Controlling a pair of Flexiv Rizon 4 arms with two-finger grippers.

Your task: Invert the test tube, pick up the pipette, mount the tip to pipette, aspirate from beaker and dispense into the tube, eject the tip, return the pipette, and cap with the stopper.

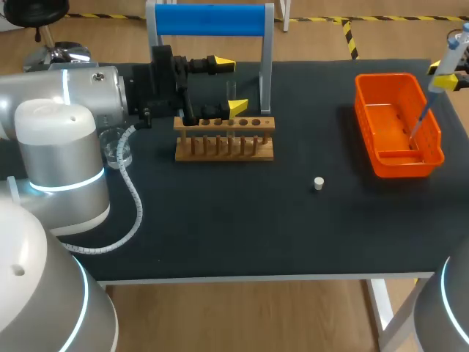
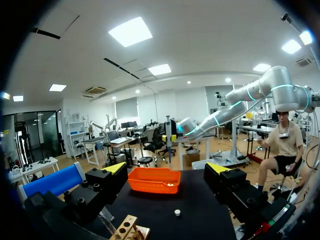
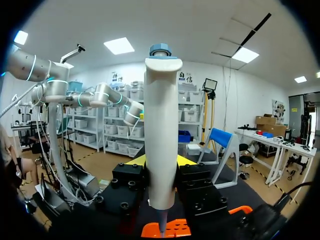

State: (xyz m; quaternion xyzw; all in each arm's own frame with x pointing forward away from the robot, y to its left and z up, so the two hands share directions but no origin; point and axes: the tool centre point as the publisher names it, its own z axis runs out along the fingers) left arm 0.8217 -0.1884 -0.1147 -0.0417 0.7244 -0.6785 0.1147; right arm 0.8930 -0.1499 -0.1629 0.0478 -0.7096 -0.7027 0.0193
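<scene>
The right gripper (image 3: pixel 160 161) is clamped on the pipette (image 1: pixel 448 66), its two fingers pressed against the white barrel from either side. In the head view the pipette sits at the upper right of the frame. Its long axis is tilted, with the plunger end up and to the right and the thin disposable tip (image 1: pixel 419 121) slanting down and left into the orange bin (image 1: pixel 407 166). The right wrist view agrees, showing the tip ahead of the fingers and directly over orange plastic.

With the tip already above the bin, I judge the step in hand to be ejecting it. That needs no travel, only the ejector pressed while the barrel stays over the bin. The pipette would then go to the blue stand (image 1: pixel 209 20) at the upper middle of the frame, well apart to the left, and the right arm already carries it.

The left gripper (image 1: pixel 231 86) has its fingers apart, well above the wooden rack (image 1: pixel 223 150). A faint clear test tube (image 1: pixel 230 99) stands in the rack below them, and neither finger touches it. The white stopper (image 1: pixel 318 183) lies on the worktop (image 1: pixel 220 220) between the rack and the bin. The beaker (image 1: pixel 117 150) sits at the left, beside the left arm.
</scene>
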